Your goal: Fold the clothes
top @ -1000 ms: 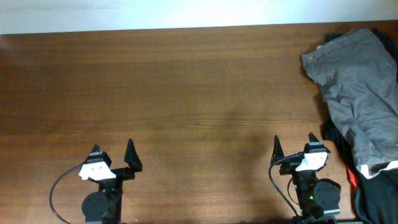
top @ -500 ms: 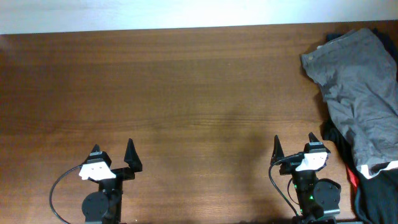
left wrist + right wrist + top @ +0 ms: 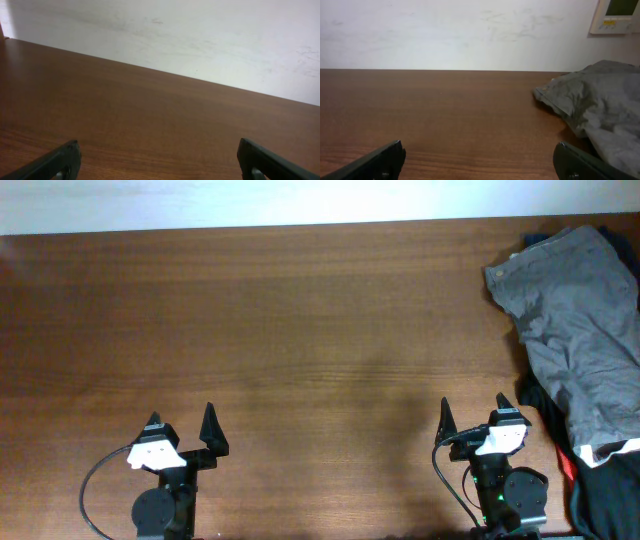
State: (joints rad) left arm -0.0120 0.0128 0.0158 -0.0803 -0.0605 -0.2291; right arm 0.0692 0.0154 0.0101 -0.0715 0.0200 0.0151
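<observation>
The grey-olive shorts (image 3: 578, 330) lie crumpled at the table's far right, on top of darker garments. They also show in the right wrist view (image 3: 600, 107), to the right of the fingers. My left gripper (image 3: 181, 426) is open and empty near the front edge at the left; its fingers frame bare wood in the left wrist view (image 3: 160, 159). My right gripper (image 3: 476, 412) is open and empty near the front edge, left of and nearer than the shorts; its fingers show in the right wrist view (image 3: 481, 159).
A black garment (image 3: 605, 490) with a pale strip and a red bit lies at the right front corner. A navy garment (image 3: 532, 238) peeks out behind the shorts. The brown wooden table (image 3: 300, 330) meets a white wall (image 3: 460, 30) at the back.
</observation>
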